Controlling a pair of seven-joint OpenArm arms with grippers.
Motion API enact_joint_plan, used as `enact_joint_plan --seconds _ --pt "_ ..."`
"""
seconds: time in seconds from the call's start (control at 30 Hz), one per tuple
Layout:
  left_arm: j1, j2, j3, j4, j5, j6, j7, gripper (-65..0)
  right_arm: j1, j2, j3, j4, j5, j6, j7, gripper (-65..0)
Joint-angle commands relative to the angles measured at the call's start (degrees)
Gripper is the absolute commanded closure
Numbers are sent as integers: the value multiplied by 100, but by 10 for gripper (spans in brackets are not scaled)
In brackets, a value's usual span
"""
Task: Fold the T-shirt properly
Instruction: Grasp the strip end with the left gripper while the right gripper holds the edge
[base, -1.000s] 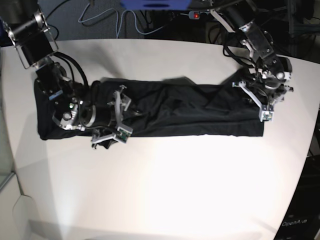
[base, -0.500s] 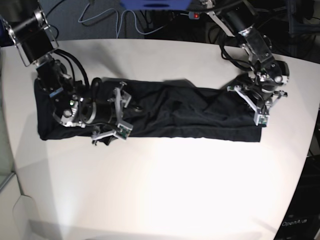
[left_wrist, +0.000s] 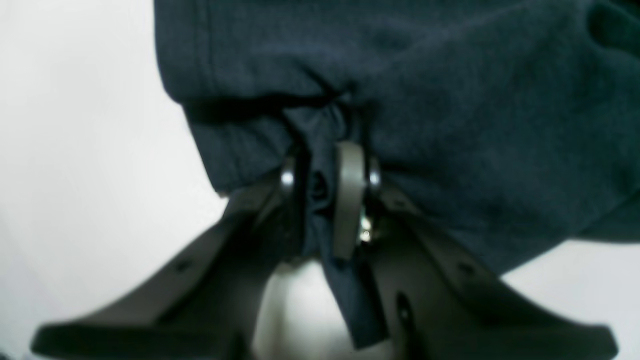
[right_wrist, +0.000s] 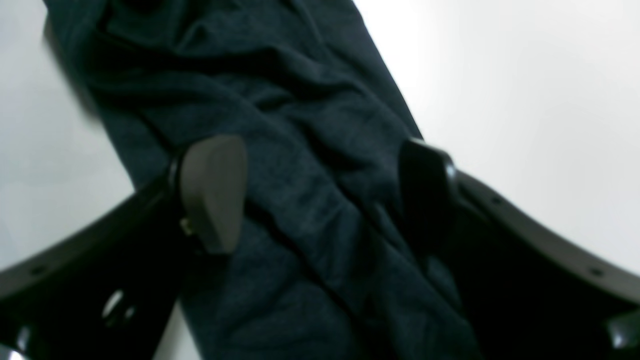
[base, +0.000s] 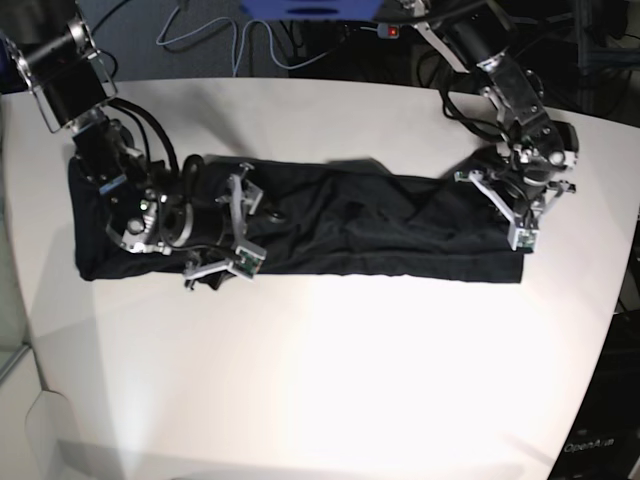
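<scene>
While left jaws pinch T-shirt (left_wrist: 450, 100), right jaws straddle

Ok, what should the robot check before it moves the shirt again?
1. Left gripper shut on cloth: ok, a pinch of shirt sits between its fingers.
2. Right gripper holding cloth: not ok, jaws wide open above the shirt.
3. Shirt folded into a long strip: ok.
4. Shirt all on the table: ok.
5. Left grip holds every layer: cannot tell, too blurry.
</scene>
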Motion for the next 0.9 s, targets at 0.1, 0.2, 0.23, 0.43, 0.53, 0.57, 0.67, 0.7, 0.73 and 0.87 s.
enact_joint_plan --seconds 0.1,0.2,0.23,0.43,0.53,0.57,0.67,0.7,0.73,0.87 --pt "18 -13 -9 537 88 23 125 -77 111 37 36 99 80 0 107 -466" --pt "1 -13 0 651 114 23 125 -88 111 37 36 99 80 0 107 -466" --pt "-8 -13 0 669 123 23 125 -116 111 37 36 99 80 0 107 -466" --pt "-26 -13 8 633 88 23 125 -311 102 37 28 90 80 0 107 -466" --pt "-26 -13 17 616 88 23 125 -310 102 37 28 90 80 0 107 -466" --pt "-26 -13 17 598 88 23 125 -310 102 37 28 90 80 0 107 -466" --pt "-26 -13 26 598 79 23 125 -310 102 37 28 82 80 0 107 -466" --pt "-26 -13 26 598 79 23 125 -310 102 37 28 82 80 0 107 -466" --pt "-26 -13 26 598 79 23 125 -310 102 37 28 82 80 0 107 -466" --pt "-17 -13 26 607 79 23 125 -310 102 37 28 82 80 0 107 -466"
